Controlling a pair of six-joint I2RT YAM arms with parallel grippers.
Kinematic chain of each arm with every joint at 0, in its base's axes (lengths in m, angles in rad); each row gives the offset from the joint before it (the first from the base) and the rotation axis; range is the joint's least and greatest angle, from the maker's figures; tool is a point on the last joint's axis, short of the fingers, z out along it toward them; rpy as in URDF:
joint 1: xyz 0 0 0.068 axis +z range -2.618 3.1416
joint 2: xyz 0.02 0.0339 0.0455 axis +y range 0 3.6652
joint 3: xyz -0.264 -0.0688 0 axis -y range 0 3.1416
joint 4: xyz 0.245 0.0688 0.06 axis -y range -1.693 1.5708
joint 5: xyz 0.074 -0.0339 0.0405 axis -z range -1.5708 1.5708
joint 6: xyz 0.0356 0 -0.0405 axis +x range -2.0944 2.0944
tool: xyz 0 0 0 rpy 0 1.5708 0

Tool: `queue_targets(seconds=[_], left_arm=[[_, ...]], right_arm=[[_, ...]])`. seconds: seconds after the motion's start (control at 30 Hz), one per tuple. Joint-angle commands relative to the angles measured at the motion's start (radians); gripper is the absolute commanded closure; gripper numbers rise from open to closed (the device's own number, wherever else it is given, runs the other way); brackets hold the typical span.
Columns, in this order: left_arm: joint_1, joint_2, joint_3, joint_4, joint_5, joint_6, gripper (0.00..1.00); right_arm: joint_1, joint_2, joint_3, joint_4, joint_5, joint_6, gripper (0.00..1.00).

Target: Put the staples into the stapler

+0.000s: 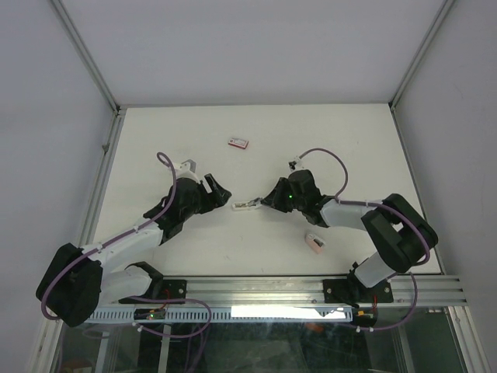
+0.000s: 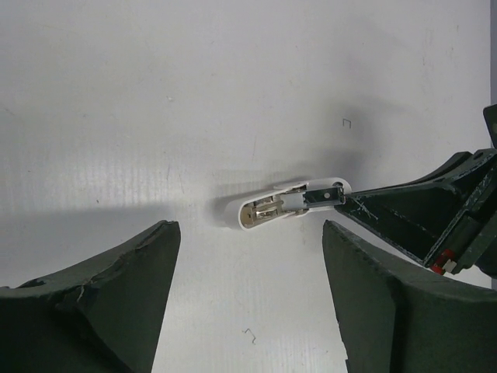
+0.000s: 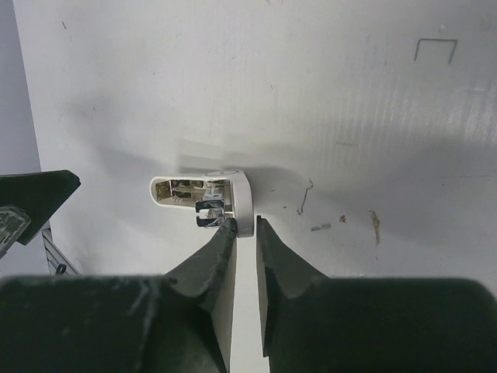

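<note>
Setting: robot test cell, probably a lab. You have a white table boxed in by plain white panels and metal posts. Left arm and right arm are bolted to an aluminium rail at your near edge, with purple cables loose.

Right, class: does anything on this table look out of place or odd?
Yes. Loose staples lie scattered on the table, outside the red box. There is also a bent staple beside the stapler, which is in the right gripper, open with its insides showing.
</note>
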Motion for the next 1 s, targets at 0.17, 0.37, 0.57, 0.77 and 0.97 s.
queue_targets(seconds=[0.17, 0.37, 0.57, 0.77, 0.97], left_arm=[[0.013, -0.047, 0.000, 0.007, 0.021, 0.039, 0.16], [0.015, -0.061, 0.006, -0.011, 0.010, 0.046, 0.14], [0.015, -0.052, 0.006, -0.004, 0.033, 0.060, 0.16], [0.014, 0.025, 0.018, 0.051, 0.093, 0.050, 0.20], [0.015, 0.116, 0.032, 0.131, 0.151, 0.045, 0.20]], right_arm=[[-0.021, -0.045, 0.000, -0.033, 0.036, -0.006, 0.63], [-0.052, -0.099, -0.044, -0.026, 0.030, -0.003, 0.59], [-0.079, -0.139, -0.072, -0.010, -0.031, -0.006, 0.66], [-0.089, -0.108, -0.081, -0.023, -0.025, -0.009, 0.92], [-0.101, -0.075, -0.103, -0.018, -0.035, 0.002, 0.98]])
